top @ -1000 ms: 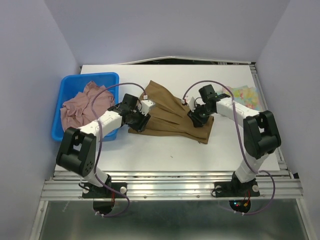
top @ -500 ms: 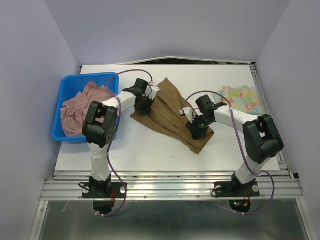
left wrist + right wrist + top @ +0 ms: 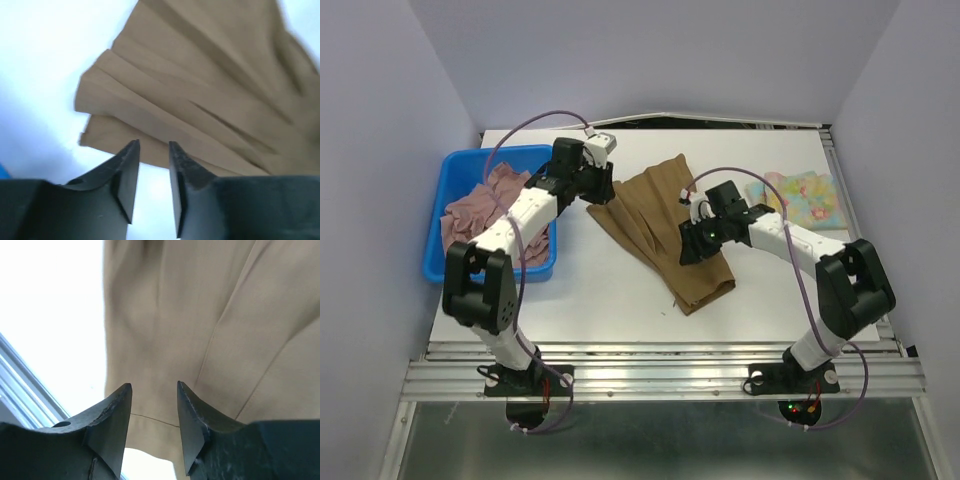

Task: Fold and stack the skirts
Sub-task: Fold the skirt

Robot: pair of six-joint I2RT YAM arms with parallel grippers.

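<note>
Brown skirt [image 3: 655,215] lies as a diagonal strip on the desk [image 3: 620,300], pink skirt [image 3: 480,215] in the bin [image 3: 455,165], floral skirt [image 3: 808,195] far right. Left hand [image 3: 152,146] and right hand [image 3: 154,386] both released, empty — at its far and near ends. I'd pinch all layers at the corners, fold end-to-end squarely.

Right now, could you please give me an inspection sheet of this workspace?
Surface: white table, two skirts lying on it.
Job's things: brown skirt spread diagonally mid-table; floral skirt flat at far right; pink skirt crumpled in the bin.
Clutter: blue bin at far left.
Grippers: left pincer open, empty, at the brown skirt's left edge; right pincer open, empty, over it.
Cables: purple cables loop along both arms.
Surroundings: lavender walls; metal rail at near edge.
</note>
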